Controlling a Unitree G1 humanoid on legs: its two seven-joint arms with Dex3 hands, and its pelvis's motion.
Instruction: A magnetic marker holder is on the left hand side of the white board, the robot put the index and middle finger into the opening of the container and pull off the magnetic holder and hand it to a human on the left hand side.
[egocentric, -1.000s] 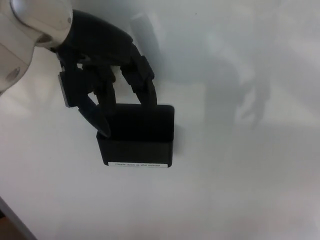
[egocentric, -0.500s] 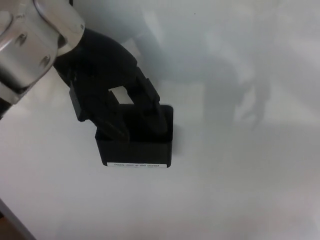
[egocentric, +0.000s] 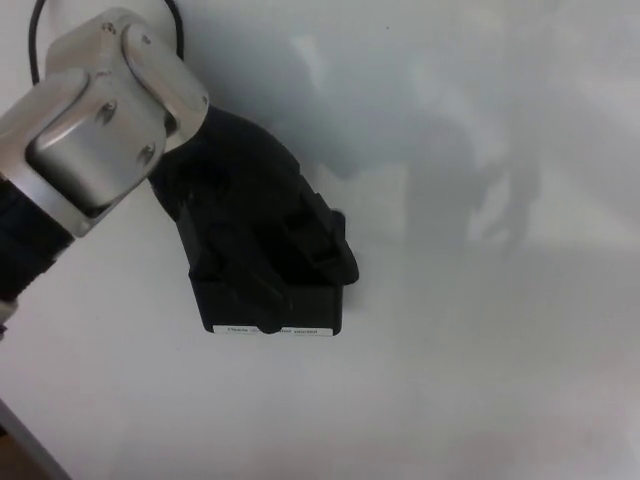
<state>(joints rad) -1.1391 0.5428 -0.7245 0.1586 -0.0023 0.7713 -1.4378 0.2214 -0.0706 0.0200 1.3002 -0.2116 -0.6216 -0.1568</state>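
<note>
Whiteboard (egocentric: 500, 380) fills the head view, pale and glossy, with soft grey shadows across its upper part. At the lower left corner a thin dark strip shows where the board ends.

From the upper left edge the left forearm comes in, dark sleeve first, then a silver wrist block (egocentric: 100, 125) with round fasteners and a black cable looping behind it at the top edge. Below the wrist the black left hand (egocentric: 255, 215) reaches down and to the right over the holder (egocentric: 285, 305), a black box sitting flat against the board left of centre. The hand covers much of the holder's top and part of its front; its thick fingers (egocentric: 320, 245) lie over the upper right of the box and curl at its opening, not clenched onto it but mostly open. Black on black, how deep the fingers go inside cannot be told. One digit runs down the front to the holder's lower rim, overlapping a white label (egocentric: 300, 330) with small print too blurred to read. The holder casts a faint shadow to its right.

The right hand does not show.
</note>
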